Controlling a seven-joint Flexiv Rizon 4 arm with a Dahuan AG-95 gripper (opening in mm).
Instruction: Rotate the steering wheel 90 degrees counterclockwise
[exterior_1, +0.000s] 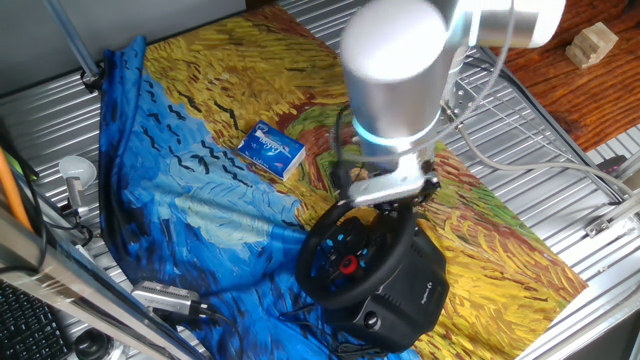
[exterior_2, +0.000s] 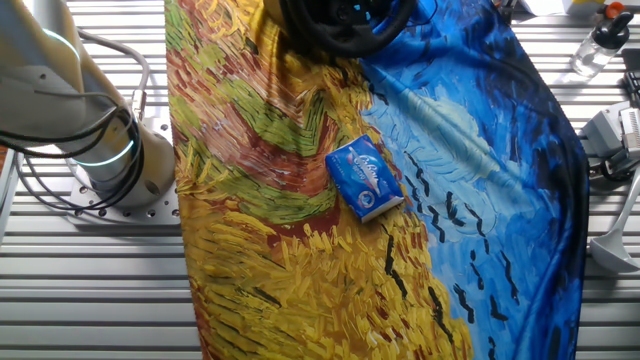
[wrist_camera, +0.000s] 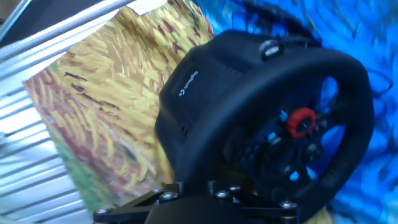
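The steering wheel (exterior_1: 350, 262) is black, with blue-lit hub buttons and a red round button, and stands on its bulky black base (exterior_1: 415, 290) at the front of the painted cloth. My gripper (exterior_1: 397, 203) comes down from above onto the upper right of the rim. In the hand view the steering wheel (wrist_camera: 348, 81) fills the right side, its base (wrist_camera: 199, 93) is to the left, and my gripper (wrist_camera: 214, 190) is a dark blurred shape merging with the near rim. Its fingers are too dark to read. In the other fixed view only the wheel's rim (exterior_2: 335, 35) shows at the top edge.
A small blue-and-white box (exterior_1: 272, 150) lies on the cloth behind and left of the wheel; it also shows in the other fixed view (exterior_2: 366, 178). The slatted metal table (exterior_1: 560, 170) surrounds the cloth. The arm's base (exterior_2: 110, 160) and cables stand at one side.
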